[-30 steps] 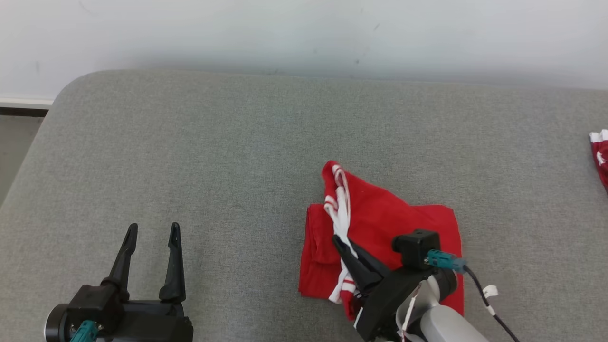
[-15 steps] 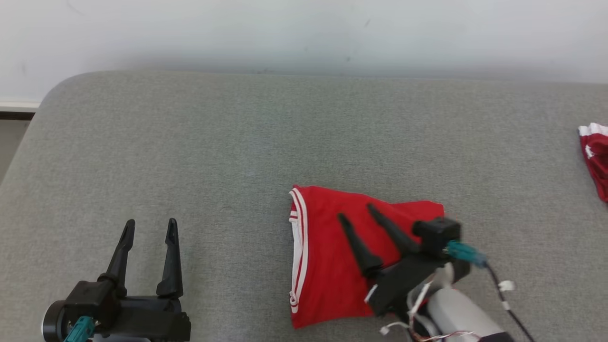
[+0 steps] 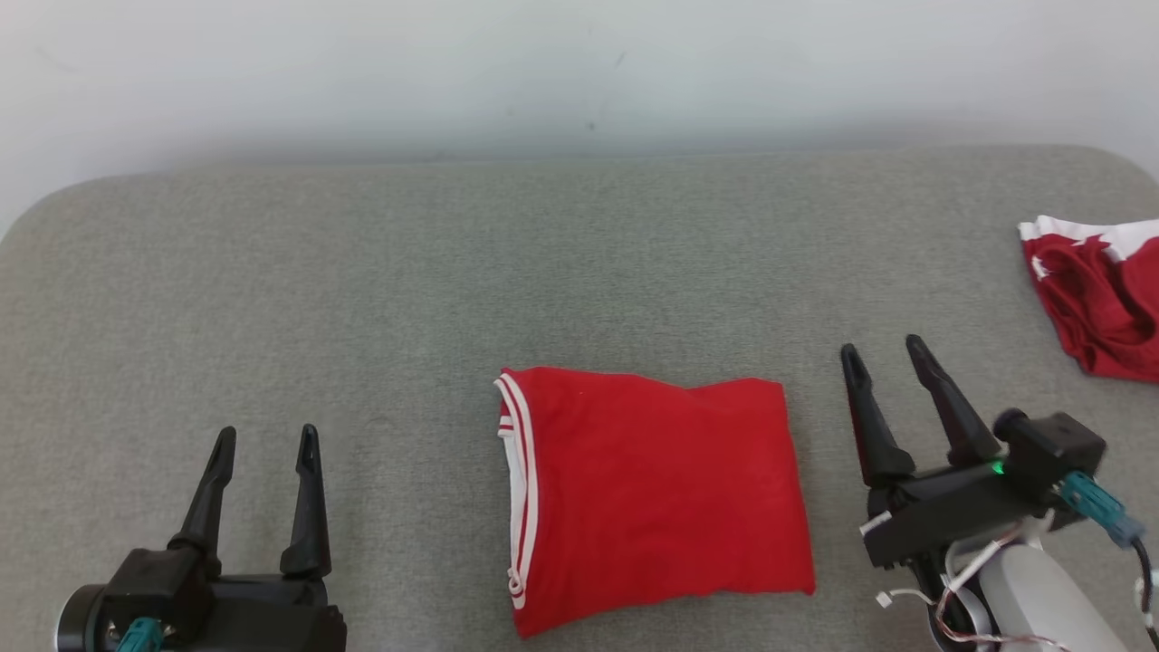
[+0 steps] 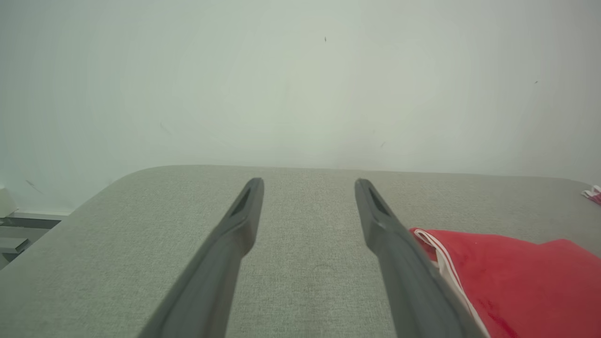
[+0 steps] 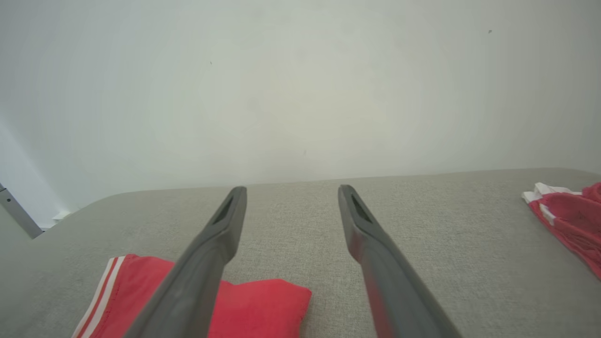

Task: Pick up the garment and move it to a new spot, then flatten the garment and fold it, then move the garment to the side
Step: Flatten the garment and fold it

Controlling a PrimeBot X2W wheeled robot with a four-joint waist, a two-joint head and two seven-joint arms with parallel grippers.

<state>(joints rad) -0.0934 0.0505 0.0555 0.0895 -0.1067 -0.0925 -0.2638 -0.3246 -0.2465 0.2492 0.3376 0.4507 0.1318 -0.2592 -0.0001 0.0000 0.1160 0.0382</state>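
Head view. Garment (image 3: 652, 489): red, white-striped trim along its left edge, lying folded into a flat rectangle at centre-near of the grey padded surface (image 3: 362, 272). Left gripper (image 3: 264, 437): near left, well apart from the cloth, jaws wide, holding nothing. Right gripper (image 3: 880, 348): just right of the cloth, clear of it, jaws wide, holding nothing. Second red piece (image 3: 1100, 303): crumpled, far right edge. Wall (image 3: 543, 72): pale, behind.

Step in hand, judged: folding looks finished and the shift to the side remains. It is best done with a low pinch through every layer at one edge, or one at each of two opposite edges, and level travel so the fold keeps.

Left wrist view. Left gripper (image 4: 308, 182): fingers spread over bare pad. Garment (image 4: 516, 281): its striped edge lies beside the right-hand finger.

Right wrist view. Right gripper (image 5: 292, 188): fingers spread. Garment (image 5: 258, 305): corner near left, under the left-hand finger, contact not discernible. Second red piece (image 5: 568, 216): right.

Containers: the pad is the sole bearer, carrying both red items, well apart.
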